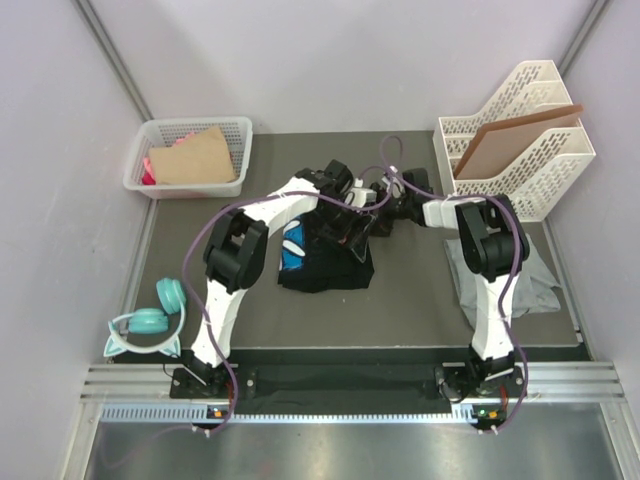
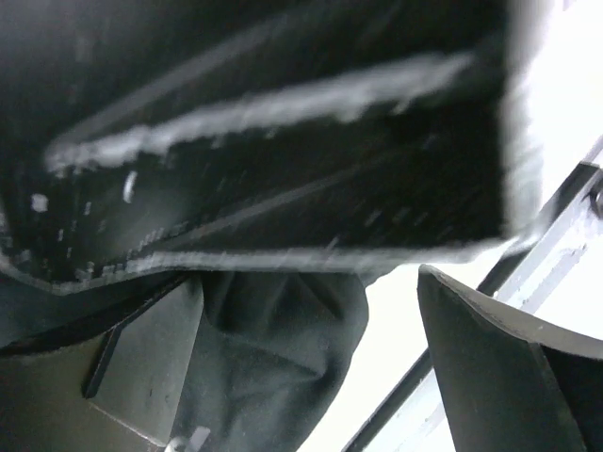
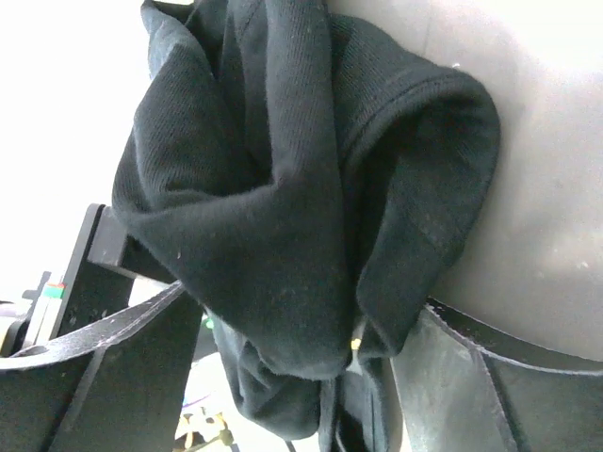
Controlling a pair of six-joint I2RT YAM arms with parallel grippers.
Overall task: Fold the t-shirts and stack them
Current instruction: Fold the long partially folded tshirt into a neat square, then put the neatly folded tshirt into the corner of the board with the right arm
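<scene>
Right gripper (image 3: 311, 377) was closing on a thick bunch of the black t-shirt (image 1: 325, 260) at mid-table, likely to start a fold. Left gripper (image 2: 311, 367) gaped wide at its six o'clock. Grey t-shirt (image 1: 540, 280) lay at three o'clock.

A black shirt (image 3: 283, 188) filled the middle of the frame, bunched into thick folds that ran from the top edge down to the bottom. A stitched hem curved over the bundle at its upper right. The right gripper (image 3: 301, 315) stood with its jaws wide apart, one finger (image 3: 104, 377) rising from the lower left corner and the other from the lower right. The lower part of the bundle hung between them and met both inner faces. Whether they pressed on the cloth could not be told. Behind the shirt a plain grey surface (image 3: 556, 188) took up the right side of the frame, and the upper left was washed out to white.
</scene>
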